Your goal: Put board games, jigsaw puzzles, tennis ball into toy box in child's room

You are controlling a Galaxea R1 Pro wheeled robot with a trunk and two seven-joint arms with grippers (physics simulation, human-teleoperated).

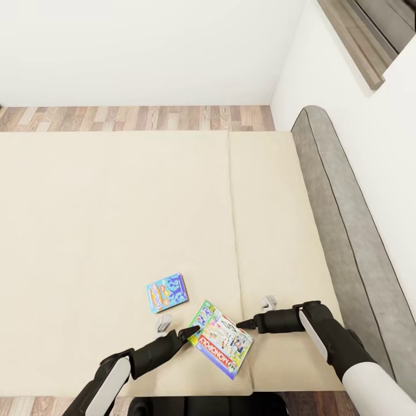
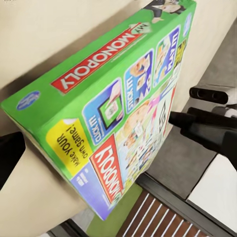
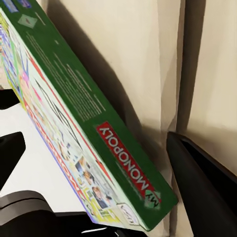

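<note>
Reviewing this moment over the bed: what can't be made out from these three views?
- Head view: the blue board game is too small for its print to be read.
- Head view: whether the left gripper and right gripper are clamped on the Monopoly box; the fingertips overlap its edges.
- Left wrist view: the box hides the mattress beneath.
- Right wrist view: the box face is seen edge-on and cut off by the frame.

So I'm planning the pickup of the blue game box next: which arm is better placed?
Left, probably. The blue game box lies just beyond the left gripper; the right gripper sits across the Monopoly box.
</note>
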